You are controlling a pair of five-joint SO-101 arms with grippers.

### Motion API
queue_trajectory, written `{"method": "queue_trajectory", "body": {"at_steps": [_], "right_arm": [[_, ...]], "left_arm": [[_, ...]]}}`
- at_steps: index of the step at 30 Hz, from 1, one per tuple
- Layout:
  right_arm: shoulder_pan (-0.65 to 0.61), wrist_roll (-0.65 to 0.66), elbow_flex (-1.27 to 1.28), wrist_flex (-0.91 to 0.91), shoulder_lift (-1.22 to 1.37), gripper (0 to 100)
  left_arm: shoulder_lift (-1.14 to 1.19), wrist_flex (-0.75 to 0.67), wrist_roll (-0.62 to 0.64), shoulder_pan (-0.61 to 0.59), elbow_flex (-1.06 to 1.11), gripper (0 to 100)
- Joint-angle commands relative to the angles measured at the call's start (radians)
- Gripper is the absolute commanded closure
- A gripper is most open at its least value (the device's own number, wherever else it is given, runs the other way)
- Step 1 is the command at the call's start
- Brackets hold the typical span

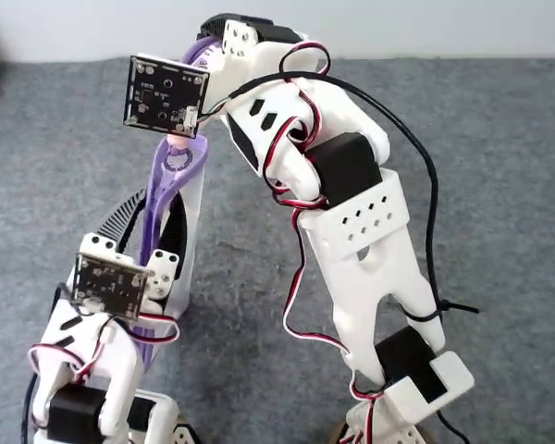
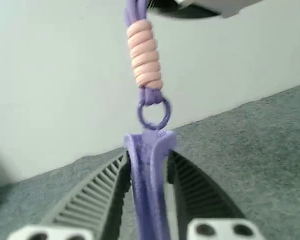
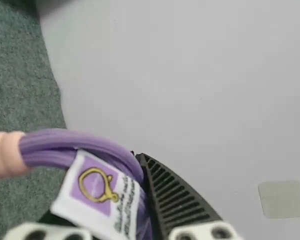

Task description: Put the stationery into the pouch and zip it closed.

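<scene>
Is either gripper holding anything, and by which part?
Both hold the purple pouch: the left gripper clamps its end next to the ring; the right gripper grips its strap loop beside the label.

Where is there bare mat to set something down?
Wide bare mat right of the right arm; a smaller patch left of the pouch. Crowded: the narrow strip between pouch and right arm, and the middle where left pincer and right pincer grip the pouch.

The pouch (image 1: 169,199) spans over the surface (image 1: 499,185) between the tools: left tool (image 2: 147,159) on its near end, right tool (image 3: 126,167) on its cord (image 3: 75,147) farther back.
</scene>
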Motion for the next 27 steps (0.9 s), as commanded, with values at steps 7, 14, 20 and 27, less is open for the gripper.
{"method": "queue_trajectory", "body": {"at_steps": [7, 14, 20, 27], "right_arm": [[0.008, -0.011, -0.017, 0.007, -0.051, 99.1], [-0.016, -0.011, -0.017, 0.007, -0.061, 99.1], [-0.077, -0.011, -0.017, 0.007, -0.117, 99.1], [-0.12, -0.006, -0.017, 0.004, -0.142, 99.1]], "left_arm": [[0.0, -0.018, -0.012, -0.034, 0.001, 85], [0.005, -0.018, -0.015, -0.003, 0.002, 89], [0.0, -0.057, -0.015, -0.011, 0.018, 89], [0.0, -0.126, -0.017, -0.011, 0.024, 89]]}}
